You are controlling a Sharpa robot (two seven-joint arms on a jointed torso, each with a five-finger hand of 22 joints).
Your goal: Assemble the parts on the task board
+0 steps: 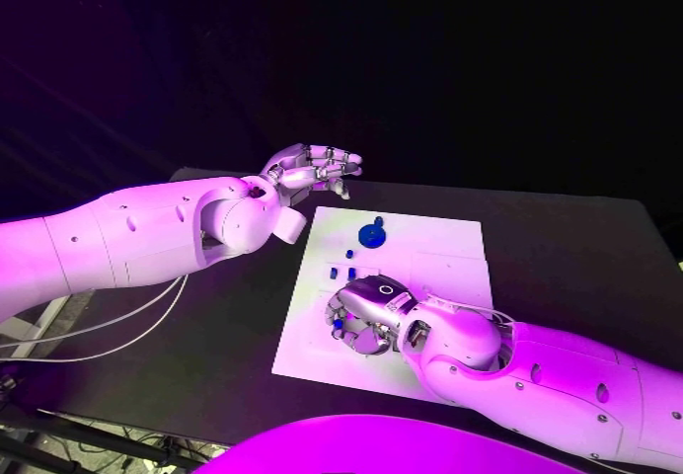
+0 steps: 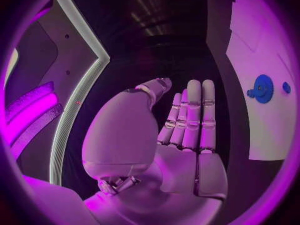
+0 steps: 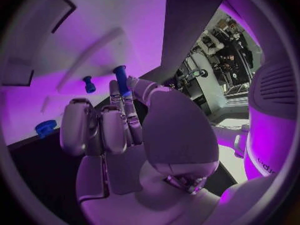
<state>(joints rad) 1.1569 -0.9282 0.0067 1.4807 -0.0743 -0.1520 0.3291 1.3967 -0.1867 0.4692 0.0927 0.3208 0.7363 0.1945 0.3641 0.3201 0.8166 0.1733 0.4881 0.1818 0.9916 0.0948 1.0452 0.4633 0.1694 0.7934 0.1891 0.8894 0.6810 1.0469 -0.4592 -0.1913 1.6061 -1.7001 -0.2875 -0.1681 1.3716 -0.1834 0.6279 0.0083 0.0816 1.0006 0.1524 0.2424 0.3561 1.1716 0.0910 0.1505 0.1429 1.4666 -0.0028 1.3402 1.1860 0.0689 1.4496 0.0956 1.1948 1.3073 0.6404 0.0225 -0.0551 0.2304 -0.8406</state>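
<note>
I see a black table [image 1: 569, 247] in a dark room, with one white board [image 1: 427, 267] at centre frame. On it I count one blue gear [image 1: 373, 234] near the top edge and three small blue pegs [image 1: 350, 254]. My right hand [image 1: 366, 314], lower centre, pinches a blue peg [image 3: 120, 80]. My left hand [image 1: 309, 169], upper left, hangs with fingers apart, holding nothing.

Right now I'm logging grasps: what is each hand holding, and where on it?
The right hand pinches a blue peg near its upper end, at the fingertips. The left hand holds nothing.
</note>
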